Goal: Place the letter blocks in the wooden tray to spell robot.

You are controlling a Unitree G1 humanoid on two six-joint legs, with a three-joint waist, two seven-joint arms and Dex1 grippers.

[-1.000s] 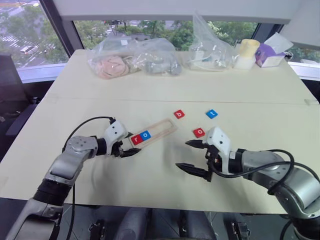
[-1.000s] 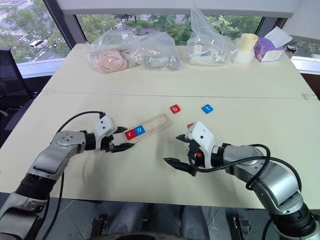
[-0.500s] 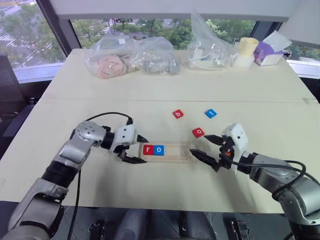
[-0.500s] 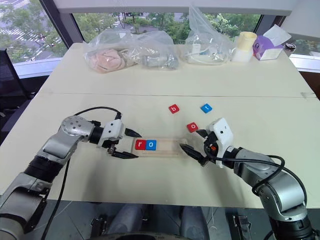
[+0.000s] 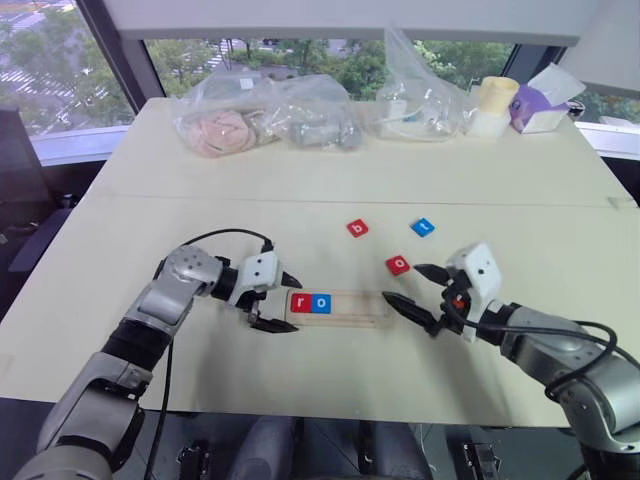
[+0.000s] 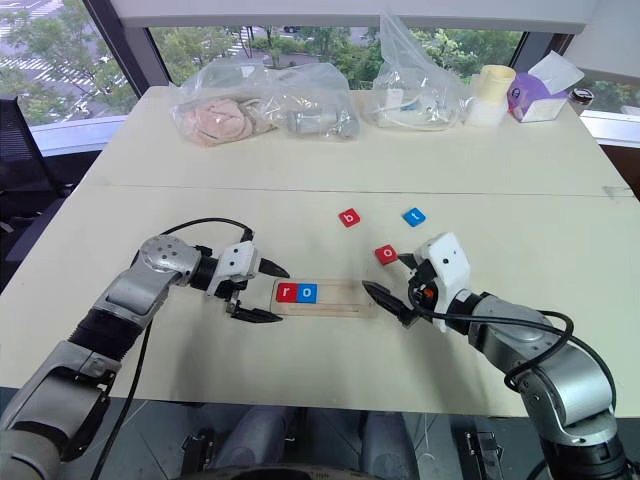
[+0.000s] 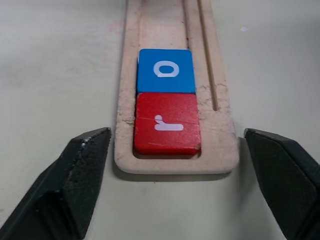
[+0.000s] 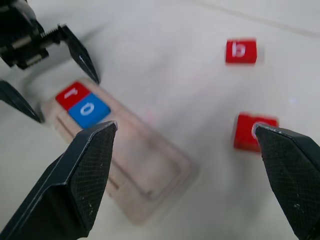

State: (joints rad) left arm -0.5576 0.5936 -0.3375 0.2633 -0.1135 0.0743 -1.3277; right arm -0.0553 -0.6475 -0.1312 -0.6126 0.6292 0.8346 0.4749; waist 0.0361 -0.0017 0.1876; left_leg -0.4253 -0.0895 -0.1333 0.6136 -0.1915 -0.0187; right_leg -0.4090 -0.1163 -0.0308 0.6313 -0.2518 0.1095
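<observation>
Letter blocks, flat square tiles with white lowercase letters: red "r" block (image 5: 300,303) and blue "o" block (image 5: 321,303) sit touching in the left end of the long narrow light-wood tray (image 5: 352,307), which lies left to right on the near part of the cream bench (image 5: 500,180). Left hand (image 5: 277,299), fingers spread wide, straddles the tray's left end, empty. Right hand (image 5: 418,290), also wide open and empty, sits just off the tray's right end. Red "o" block (image 5: 398,265) lies loose just beyond the tray's right end, near the right hand. Farther: red "b" block (image 5: 358,229) and blue "t" block (image 5: 423,228), well apart. Far edge: clear plastic bags (image 5: 270,115) and a purple tissue box (image 5: 541,108).
</observation>
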